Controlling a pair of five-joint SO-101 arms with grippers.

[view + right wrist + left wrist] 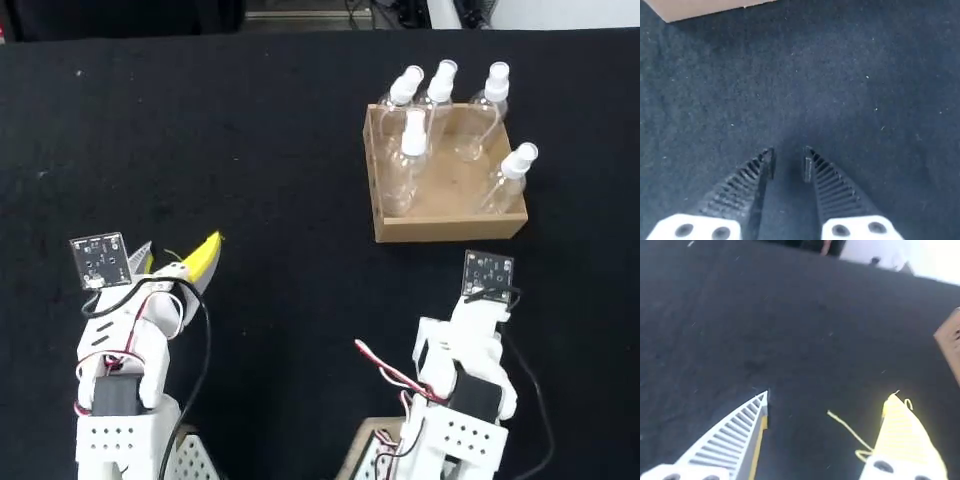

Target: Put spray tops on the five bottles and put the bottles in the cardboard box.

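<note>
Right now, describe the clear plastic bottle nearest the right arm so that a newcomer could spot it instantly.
On the black table sits a shallow brown cardboard box holding five clear plastic bottles with white spray tops. This bottle stands in the box's near right corner; three line the far wall and one the left wall.
</note>
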